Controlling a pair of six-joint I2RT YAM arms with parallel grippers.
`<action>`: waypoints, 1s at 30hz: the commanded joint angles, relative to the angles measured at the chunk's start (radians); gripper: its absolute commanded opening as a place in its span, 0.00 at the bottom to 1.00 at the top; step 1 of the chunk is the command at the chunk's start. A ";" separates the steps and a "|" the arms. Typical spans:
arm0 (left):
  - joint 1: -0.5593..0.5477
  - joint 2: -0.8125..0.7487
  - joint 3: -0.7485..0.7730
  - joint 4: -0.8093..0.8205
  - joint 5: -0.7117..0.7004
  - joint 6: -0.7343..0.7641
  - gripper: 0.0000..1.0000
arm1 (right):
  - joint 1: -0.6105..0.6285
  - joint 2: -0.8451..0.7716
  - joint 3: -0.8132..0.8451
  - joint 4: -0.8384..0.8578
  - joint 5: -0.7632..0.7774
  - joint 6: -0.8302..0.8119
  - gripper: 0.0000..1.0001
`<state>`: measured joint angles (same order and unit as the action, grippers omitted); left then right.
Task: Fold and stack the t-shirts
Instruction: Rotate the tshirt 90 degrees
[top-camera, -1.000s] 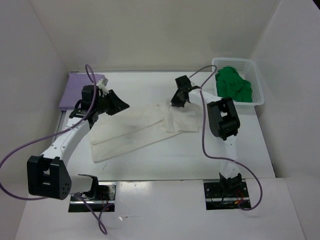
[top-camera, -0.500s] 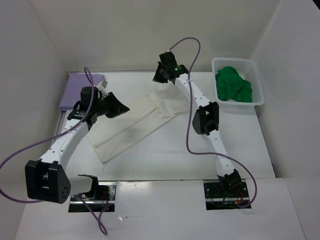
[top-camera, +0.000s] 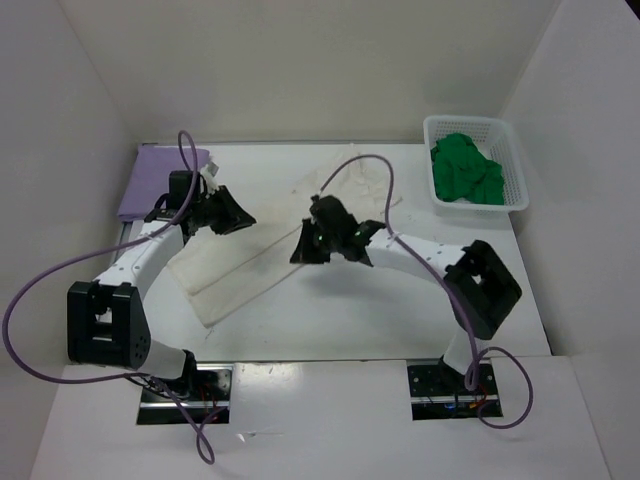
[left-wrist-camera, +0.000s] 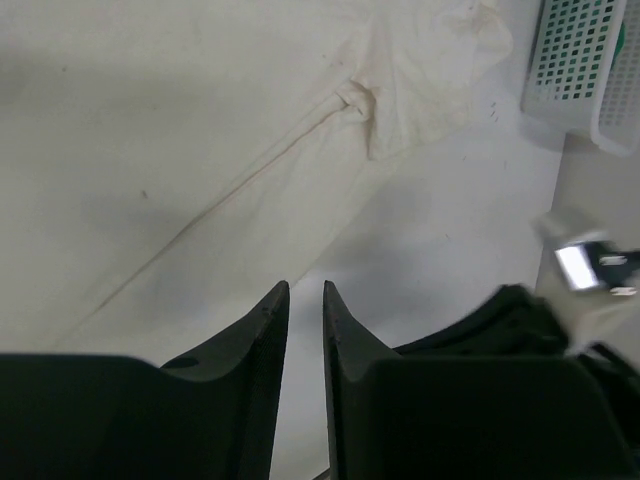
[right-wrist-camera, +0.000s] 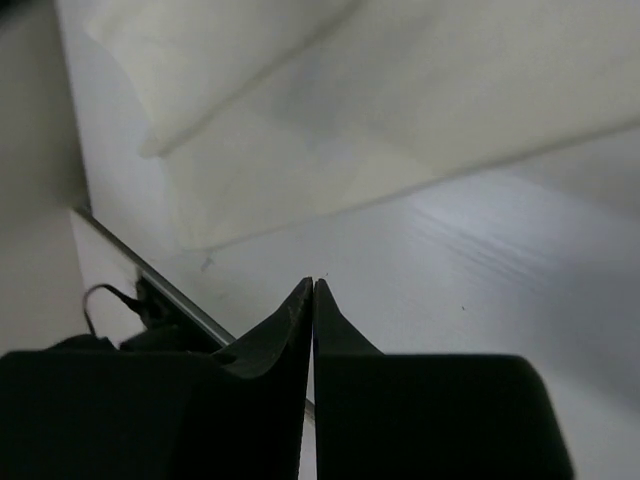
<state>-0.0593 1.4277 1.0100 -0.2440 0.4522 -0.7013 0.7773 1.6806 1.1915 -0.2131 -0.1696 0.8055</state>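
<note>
Now folding of cream t-shirt (top-camera: 250, 262) in hand: lying as long band, slanting from near-left toward far-middle of table. Lavender t-shirt (top-camera: 148, 180) folded at far-left corner; green t-shirt (top-camera: 465, 170) crumpled in lattice basket (top-camera: 466, 121), far-right corner. Left gripper (left-wrist-camera: 301, 290) over cream cloth, narrow gap, empty. Right gripper (right-wrist-camera: 312, 285) pressed together, holding nothing. Next, probably: opening, descending, pinching cloth edge.

You can pass over bare table (top-camera: 380, 320) along the lower middle of the top view. The right arm (top-camera: 420, 255) bars the centre, the cream shirt (top-camera: 240, 270) covers centre-left, and the basket (top-camera: 517, 180) walls off the upper right.
</note>
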 joint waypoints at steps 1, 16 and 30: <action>0.003 0.019 0.055 0.020 0.013 0.057 0.27 | 0.065 0.074 -0.113 0.214 -0.054 0.139 0.06; 0.001 0.033 0.096 -0.014 -0.030 0.126 0.28 | 0.100 0.350 -0.009 0.265 0.103 0.307 0.45; -0.096 0.270 0.349 -0.001 -0.102 0.166 0.41 | 0.036 0.087 -0.321 0.141 0.048 0.141 0.00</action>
<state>-0.1375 1.6474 1.2694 -0.2806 0.3691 -0.5724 0.8490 1.8717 0.9787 0.0315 -0.1207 1.0443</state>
